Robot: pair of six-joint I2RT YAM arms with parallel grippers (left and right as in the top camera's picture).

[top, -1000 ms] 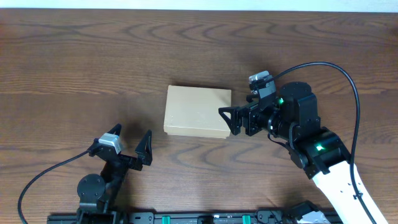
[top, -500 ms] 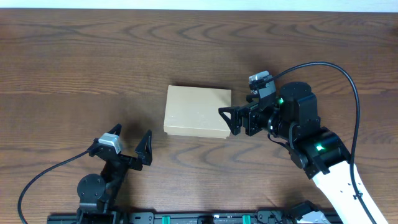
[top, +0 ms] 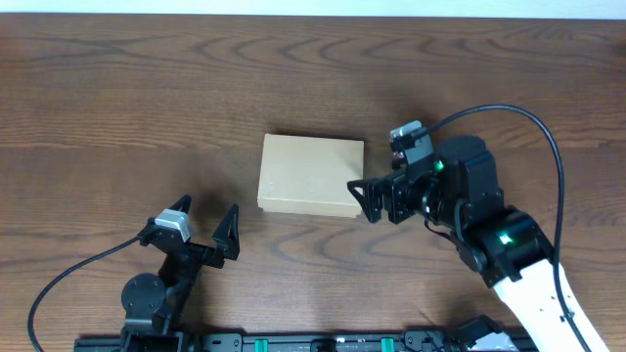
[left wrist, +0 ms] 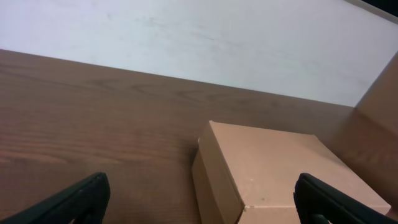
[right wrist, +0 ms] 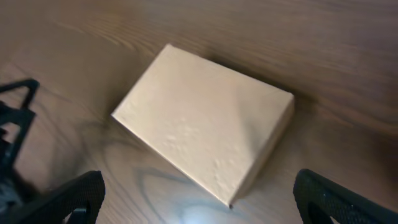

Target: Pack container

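Note:
The container (top: 310, 175) is a small tan cardboard box with its lid closed, lying flat at the middle of the wooden table. It also shows in the left wrist view (left wrist: 283, 171) and in the right wrist view (right wrist: 205, 121). My right gripper (top: 364, 198) is open and empty, raised well above the table by the box's right edge, its fingers wide apart. My left gripper (top: 208, 224) is open and empty near the table's front edge, left of and in front of the box. No pens or markers are in view.
The wooden table (top: 137, 98) surrounds the box. A white wall (left wrist: 205, 43) runs behind the table's far edge. Black cables (top: 548, 147) arc from both arms.
My right gripper has pulled back slightly to the right and toward the front. The box and left arm have not moved.

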